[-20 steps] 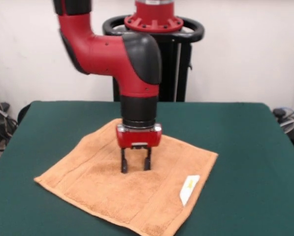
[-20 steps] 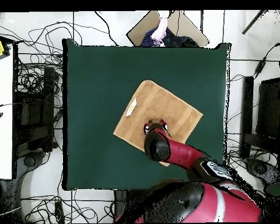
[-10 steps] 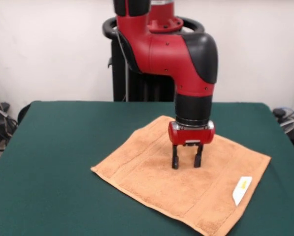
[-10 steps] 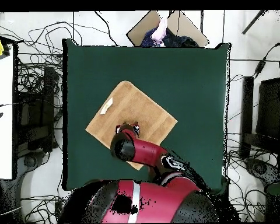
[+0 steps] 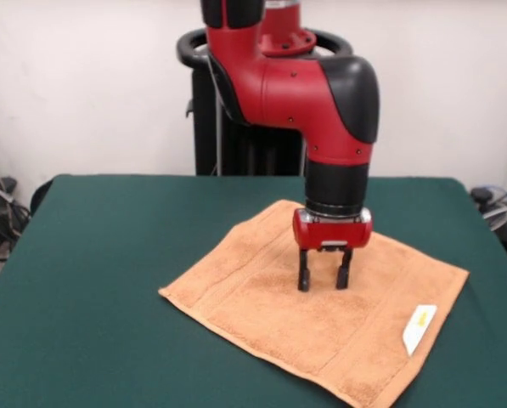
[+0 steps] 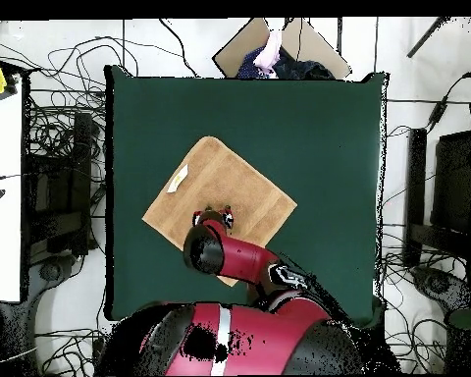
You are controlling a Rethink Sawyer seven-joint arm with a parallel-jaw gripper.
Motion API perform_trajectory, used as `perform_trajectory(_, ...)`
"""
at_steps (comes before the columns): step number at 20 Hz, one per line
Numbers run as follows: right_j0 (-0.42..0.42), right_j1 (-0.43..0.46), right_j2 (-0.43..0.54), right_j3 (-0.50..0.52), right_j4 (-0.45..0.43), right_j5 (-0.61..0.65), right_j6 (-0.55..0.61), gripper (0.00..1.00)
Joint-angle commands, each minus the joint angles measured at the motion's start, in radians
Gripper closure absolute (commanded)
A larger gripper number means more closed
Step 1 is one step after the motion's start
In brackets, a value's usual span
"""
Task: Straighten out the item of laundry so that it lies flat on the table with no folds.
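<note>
The item of laundry (image 5: 321, 327), an orange-tan towel, lies spread out on the green table (image 5: 100, 255), turned like a diamond, with no folds showing. Its white tag (image 5: 419, 328) sits near the right corner. My gripper (image 5: 323, 282) stands upright on the towel's middle, open, with both fingertips (image 5: 303, 281) touching the cloth. From overhead, the towel (image 6: 235, 182) lies left of the table's (image 6: 318, 128) centre with its tag (image 6: 180, 178) at the left edge. The arm covers its lower corner, and the gripper (image 6: 212, 213) shows just above the arm's black elbow.
The towel's right corner reaches close to the table's right edge (image 5: 491, 255) in the front view. Cables (image 6: 63, 147) lie on the floor around the table. A pink cloth (image 6: 271, 47) shows beyond the top edge in the overhead view. A white bench (image 6: 2, 196) stands at left.
Over the last second the gripper slid to the right in the front view, and the towel moved with it. In the last half second almost nothing moved.
</note>
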Motion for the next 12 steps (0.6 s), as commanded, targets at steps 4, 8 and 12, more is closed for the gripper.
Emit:
perform_trajectory(4, 0.052, 0.103, 0.044, 0.118, 0.044, 0.145, 0.243, 0.0)
perform_trajectory(8, 0.043, 0.007, -0.004, 0.133, 0.012, 0.085, 0.233, 0.0)
perform_trajectory(12, -0.013, -0.149, -0.03, 0.118, 0.017, 0.294, 0.15, 0.0)
